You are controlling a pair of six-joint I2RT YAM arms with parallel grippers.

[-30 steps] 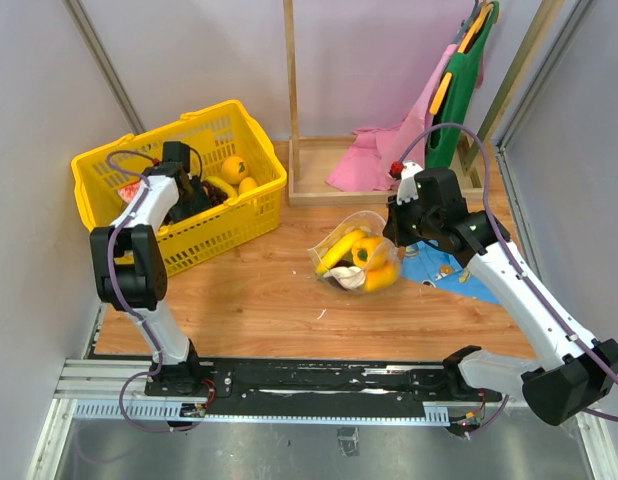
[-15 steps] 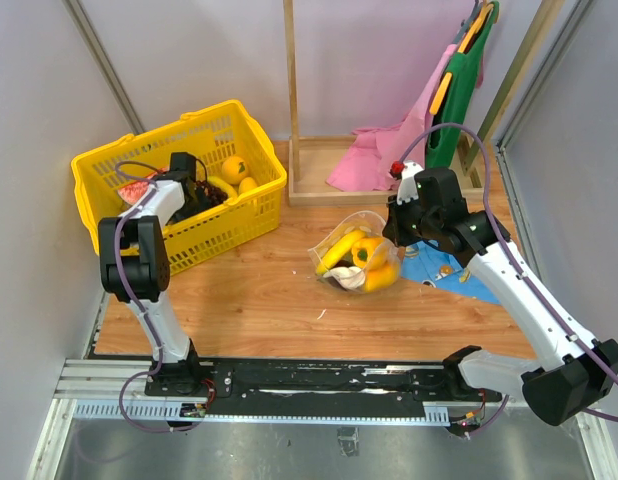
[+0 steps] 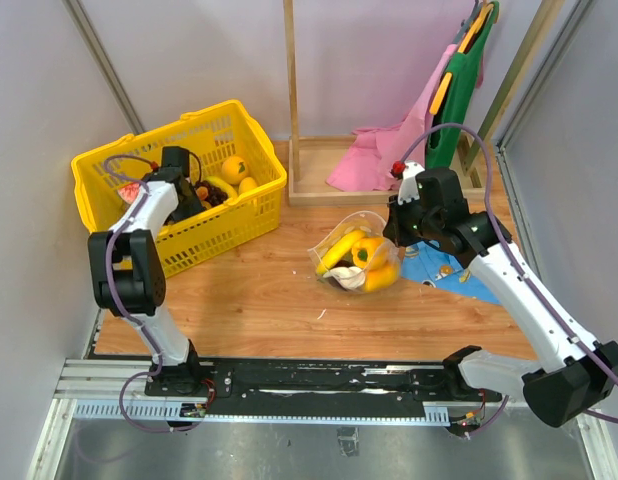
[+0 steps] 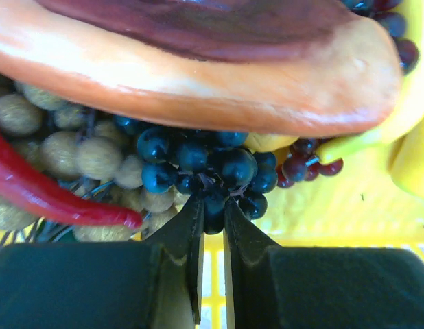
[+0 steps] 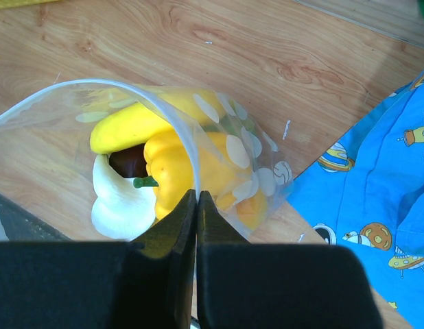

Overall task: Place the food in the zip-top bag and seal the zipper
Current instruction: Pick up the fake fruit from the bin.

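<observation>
The zip-top bag [image 3: 355, 262], clear with white dots, lies open on the wooden table. It holds a banana [image 5: 126, 130], a yellow pepper [image 5: 172, 168], a dark purple piece [image 5: 128, 162] and a white piece [image 5: 117, 200]. My right gripper [image 5: 197, 195] is shut on the zipper [image 5: 176, 127] at the bag's mouth edge and holds it up. My left gripper [image 4: 213, 214] is down in the yellow basket [image 3: 139, 146], shut on a bunch of dark blue grapes [image 4: 198, 161]. More food lies in the basket, including yellow fruits [image 3: 235, 172].
Around the grapes lie a red chili [image 4: 54, 199], beige berries [image 4: 95, 157], red grapes [image 4: 308, 166] and a large orange-brown piece [image 4: 267, 96]. A blue patterned cloth [image 5: 377, 178] lies right of the bag. A wooden frame [image 3: 289, 100] and pink cloth [image 3: 374, 160] stand behind.
The left arm has shifted a little sideways over the basket and come back. The right arm and the bag have not moved.
</observation>
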